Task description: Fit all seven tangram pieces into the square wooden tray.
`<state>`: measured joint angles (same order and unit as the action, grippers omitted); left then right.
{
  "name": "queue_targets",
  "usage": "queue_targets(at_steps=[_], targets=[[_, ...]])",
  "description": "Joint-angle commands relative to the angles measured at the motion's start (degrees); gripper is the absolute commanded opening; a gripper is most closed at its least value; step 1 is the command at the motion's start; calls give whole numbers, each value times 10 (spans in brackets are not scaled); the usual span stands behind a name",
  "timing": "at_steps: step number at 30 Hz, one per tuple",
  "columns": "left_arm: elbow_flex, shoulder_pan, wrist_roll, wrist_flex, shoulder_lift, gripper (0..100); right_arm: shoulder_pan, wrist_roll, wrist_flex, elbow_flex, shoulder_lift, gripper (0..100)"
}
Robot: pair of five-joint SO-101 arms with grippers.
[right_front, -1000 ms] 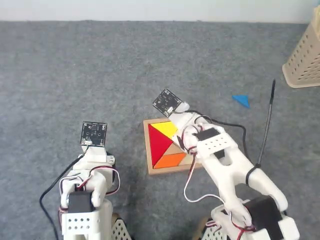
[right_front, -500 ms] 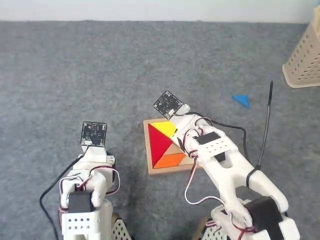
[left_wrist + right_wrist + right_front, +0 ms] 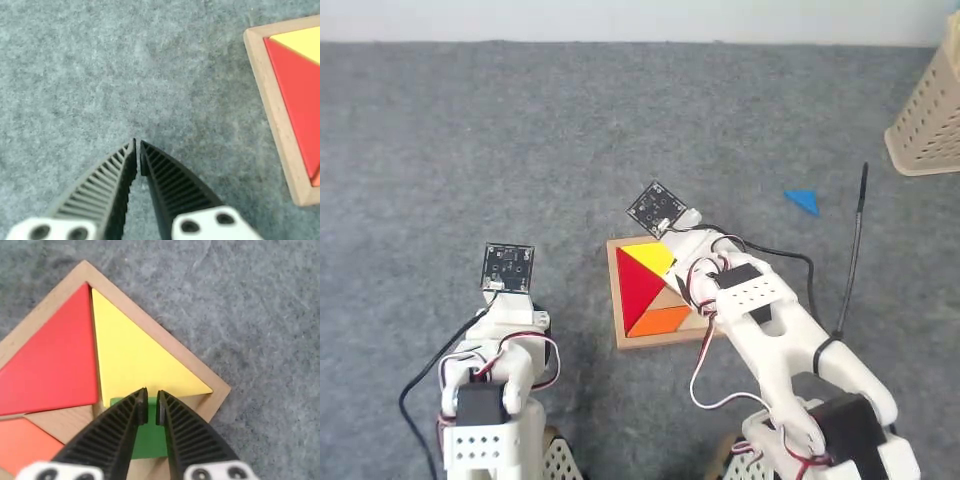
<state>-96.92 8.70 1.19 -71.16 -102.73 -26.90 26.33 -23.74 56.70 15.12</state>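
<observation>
1. Wooden and square, the tray lies on the grey carpet near the middle of the scene, in front of the right arm.
2. Inside it sit a red triangle along the left side, a yellow triangle at the far edge, and an orange piece at the near edge (some bare wood shows between them).
3. A green piece lies in the tray, against the yellow triangle's edge.
4. The right gripper is directly over the green piece. Its jaws are drawn together to a thin slit, with nothing clamped between them.
5. A blue triangle lies on the carpet, well apart from the tray, to its far right.
6. The left gripper is over bare carpet to the left of the tray. Its jaws are almost touching and hold nothing.
7. A beige basket stands at the far right edge.
</observation>
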Motion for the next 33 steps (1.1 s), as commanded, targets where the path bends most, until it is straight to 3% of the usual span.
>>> queue_targets(at_steps=[1,14,21,33], targets=[[3,1,-4,-4,-4,11,9,1,-8,-6,33,34],[3,1,-4,-4,-4,11,9,1,-12,-6,34,34],[3,1,-4,-4,-4,11,6,1,-120,-62,34,34],[3,1,-4,-4,-4,11,9,0,-119,-62,34,34]])
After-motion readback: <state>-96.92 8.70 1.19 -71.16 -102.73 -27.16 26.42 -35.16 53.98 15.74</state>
